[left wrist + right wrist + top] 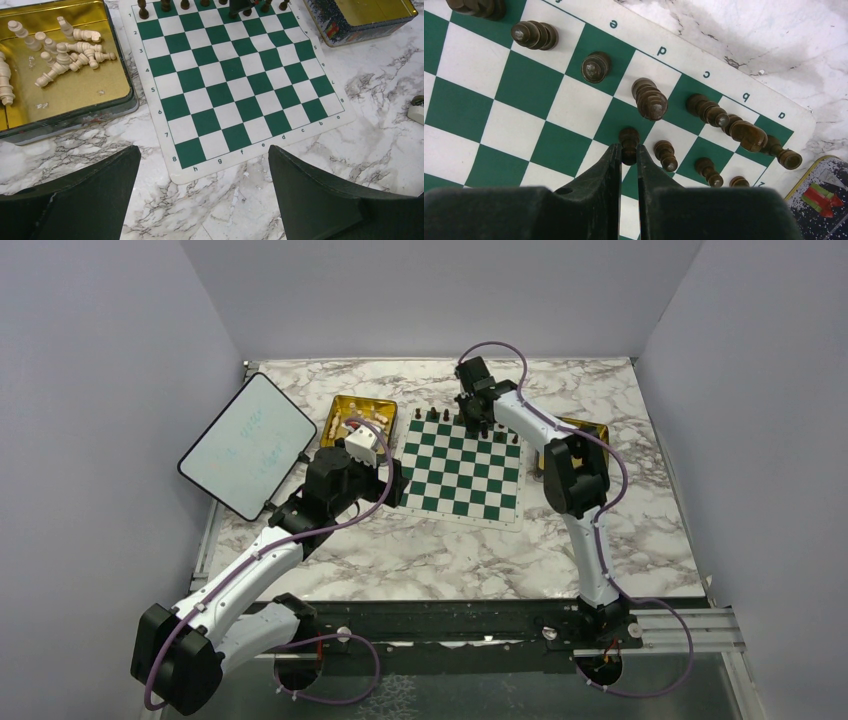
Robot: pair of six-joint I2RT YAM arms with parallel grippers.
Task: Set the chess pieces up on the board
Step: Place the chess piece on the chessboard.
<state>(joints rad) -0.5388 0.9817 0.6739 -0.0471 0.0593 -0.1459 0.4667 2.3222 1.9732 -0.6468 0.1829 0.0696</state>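
Right wrist: right jaws pinch a dark turned pawn (629, 142) on the board (519, 85); left jaws gape.

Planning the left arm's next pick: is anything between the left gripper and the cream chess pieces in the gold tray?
Only the near wall of the gold rectangular tray stands between the open left gripper and the pale cream chess pieces lying inside; nothing else shows.

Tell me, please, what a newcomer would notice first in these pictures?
The green-and-white chessboard stands out at the centre, with dark pieces ranked along its far edge, where the right pincer pinches a dark pawn. Left of it, cream pieces lie jumbled in a gold tray; the left pincer hovers open.
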